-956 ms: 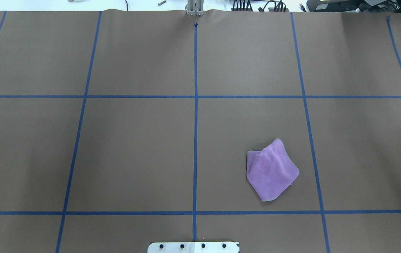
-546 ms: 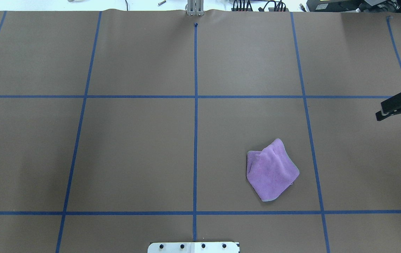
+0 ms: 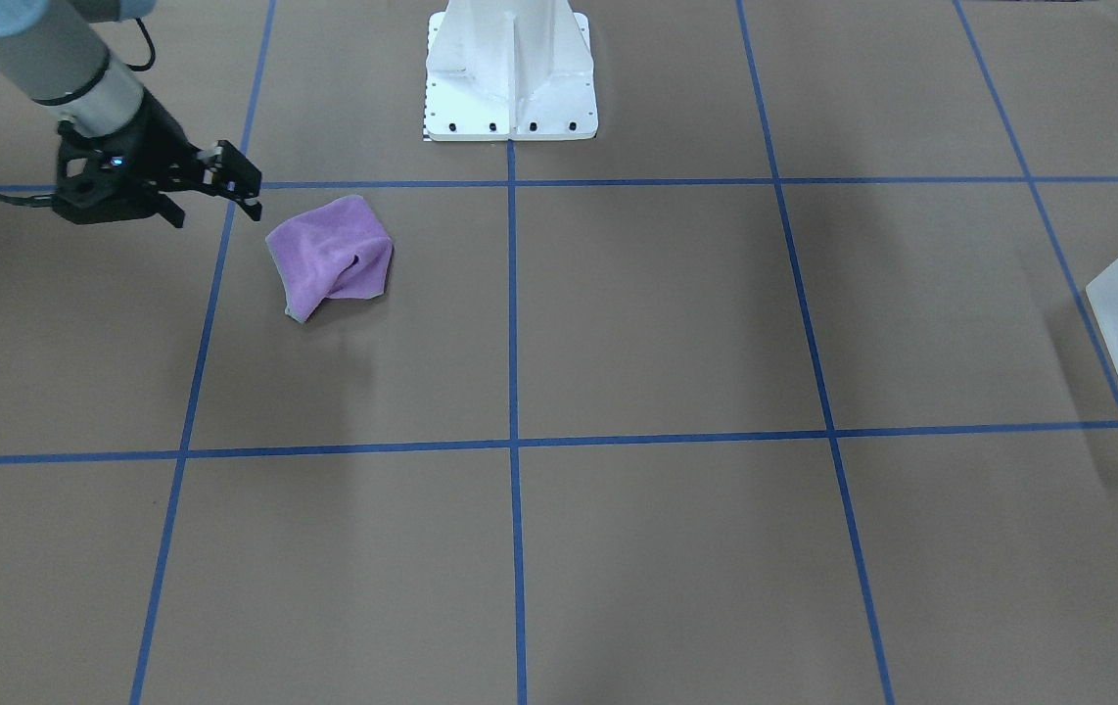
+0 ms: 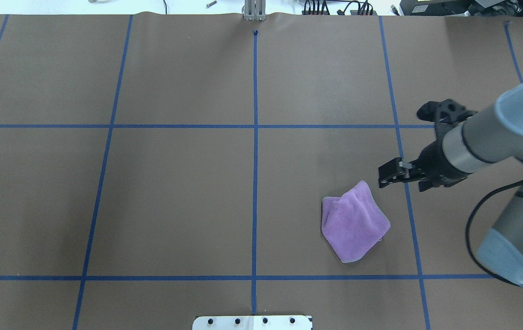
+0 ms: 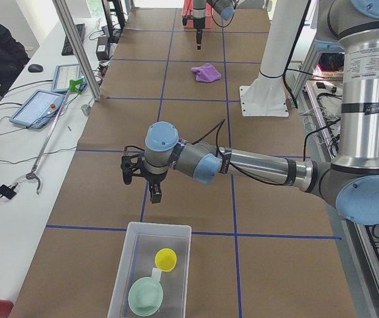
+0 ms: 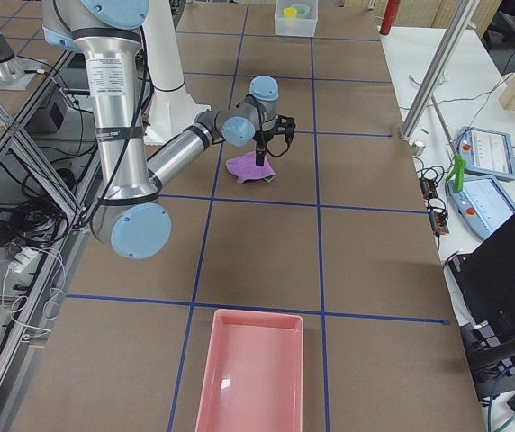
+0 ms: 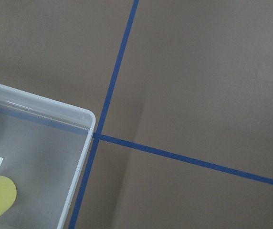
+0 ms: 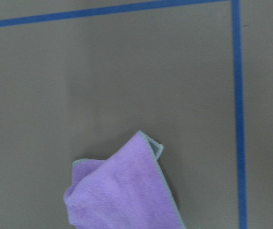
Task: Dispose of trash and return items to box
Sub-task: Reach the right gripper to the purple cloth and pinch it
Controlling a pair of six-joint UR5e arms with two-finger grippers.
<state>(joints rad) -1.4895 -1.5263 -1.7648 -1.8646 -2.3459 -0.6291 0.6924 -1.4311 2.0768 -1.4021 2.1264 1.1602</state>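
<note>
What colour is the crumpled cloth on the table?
Purple, with a thin grey edge. The cloth shows best in the right wrist view.

- This was a robotics lab: a long table was papered brown and ruled into squares with blue tape
- Aluminium frame posts stood along its far edge, where tablets and cables lay on a white bench

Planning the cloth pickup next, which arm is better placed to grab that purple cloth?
Right. The right gripper hovers just beside the purple cloth, and its wrist camera looks down on it. The left gripper is at the table's far end, by the box.
</note>
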